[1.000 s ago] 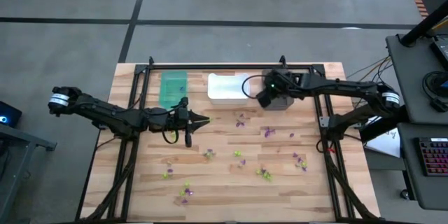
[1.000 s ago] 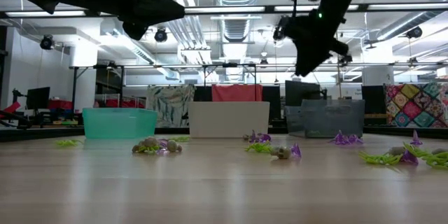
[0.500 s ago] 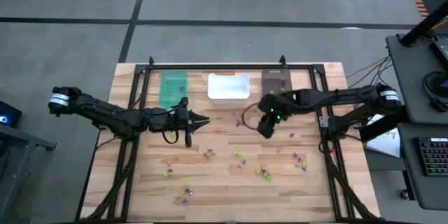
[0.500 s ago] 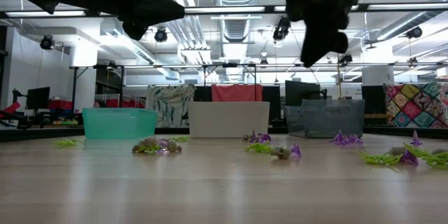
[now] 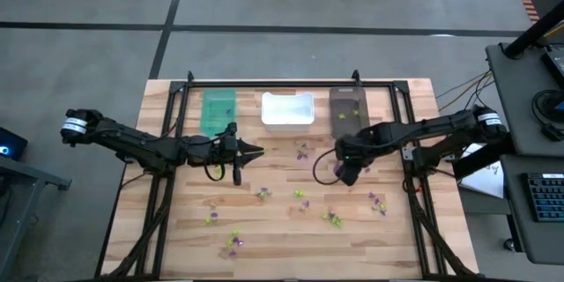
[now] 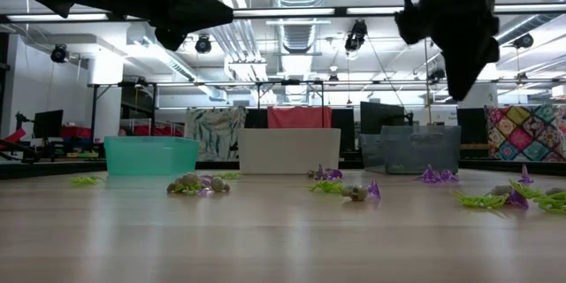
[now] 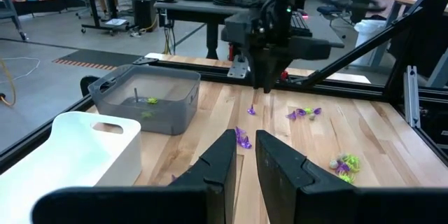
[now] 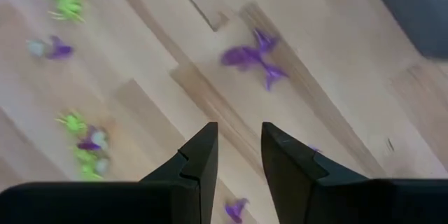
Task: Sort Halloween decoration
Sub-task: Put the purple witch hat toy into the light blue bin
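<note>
Tiny purple, lime-green and pale trinkets lie scattered on the wooden table, among them a purple one (image 5: 302, 152) and a mixed cluster (image 5: 333, 220). My right gripper (image 5: 345, 174) hovers above the table's right-middle, pointing down, open by a narrow gap with bare wood between the fingers (image 8: 238, 150). A purple trinket (image 8: 255, 56) lies on the wood just ahead of it. My left gripper (image 5: 256, 151) waits in the air at the table's left-middle, fingers a little apart (image 7: 246, 157), with a purple trinket (image 7: 243, 138) on the table beyond its tips.
Three bins stand in a row at the far edge: teal (image 5: 218, 112), white (image 5: 287, 108) and dark brown (image 5: 349, 106), which has small pieces inside (image 7: 147, 101). More trinkets lie toward the near edge (image 5: 233, 242) and right (image 5: 379, 201). A black frame rims the table.
My right gripper has swung from beside the dark brown bin toward the table's near edge and a little to the right, ending above the trinkets at the right-middle. The left arm has kept still.
</note>
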You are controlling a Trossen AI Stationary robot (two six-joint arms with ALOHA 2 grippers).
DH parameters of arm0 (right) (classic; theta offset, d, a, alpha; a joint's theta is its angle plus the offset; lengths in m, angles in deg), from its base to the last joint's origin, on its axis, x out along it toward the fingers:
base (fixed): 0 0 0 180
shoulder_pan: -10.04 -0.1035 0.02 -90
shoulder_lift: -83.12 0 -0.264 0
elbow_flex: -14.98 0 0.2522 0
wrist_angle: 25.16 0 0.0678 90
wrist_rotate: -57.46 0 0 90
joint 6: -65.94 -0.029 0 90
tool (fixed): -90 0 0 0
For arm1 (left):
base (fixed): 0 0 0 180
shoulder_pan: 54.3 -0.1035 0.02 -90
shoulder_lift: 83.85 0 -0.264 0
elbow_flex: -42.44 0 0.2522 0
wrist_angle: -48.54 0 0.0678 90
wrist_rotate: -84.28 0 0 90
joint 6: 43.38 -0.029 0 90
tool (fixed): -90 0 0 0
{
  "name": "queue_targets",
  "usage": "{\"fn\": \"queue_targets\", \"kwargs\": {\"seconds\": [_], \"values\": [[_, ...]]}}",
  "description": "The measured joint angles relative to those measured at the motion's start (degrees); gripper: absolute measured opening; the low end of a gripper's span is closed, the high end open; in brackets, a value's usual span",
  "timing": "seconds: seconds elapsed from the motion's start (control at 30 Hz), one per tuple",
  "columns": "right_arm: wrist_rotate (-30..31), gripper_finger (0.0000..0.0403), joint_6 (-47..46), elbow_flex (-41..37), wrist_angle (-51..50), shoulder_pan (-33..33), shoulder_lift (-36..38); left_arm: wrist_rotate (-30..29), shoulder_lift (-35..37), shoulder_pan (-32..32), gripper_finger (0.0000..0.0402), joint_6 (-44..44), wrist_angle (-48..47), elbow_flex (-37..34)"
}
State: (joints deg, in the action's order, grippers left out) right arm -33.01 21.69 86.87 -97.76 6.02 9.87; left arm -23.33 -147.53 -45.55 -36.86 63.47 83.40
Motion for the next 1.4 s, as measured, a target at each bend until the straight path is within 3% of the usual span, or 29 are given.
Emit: {"fn": "queue_targets", "kwargs": {"seconds": [0.5, 1.1, 1.4], "values": [[0.5, 0.0103, -10.29, -12.26, -4.63, -0.1, -0.04, -0.01, 0.0, 0.0, 0.0039, 0.0, 0.02, 0.0], [2.1, 0.0096, -11.55, -19.02, 5.33, -0.1, -0.04, -0.1, 0.0, 0.0, 0.0039, -0.02, 0.02, 0.0], [2.98, 0.0093, -12.72, -21.63, 8.01, -0.1, -0.04, -2.95, 0.0, 0.0, 0.0039, -0.02, 0.04, 0.0]]}}
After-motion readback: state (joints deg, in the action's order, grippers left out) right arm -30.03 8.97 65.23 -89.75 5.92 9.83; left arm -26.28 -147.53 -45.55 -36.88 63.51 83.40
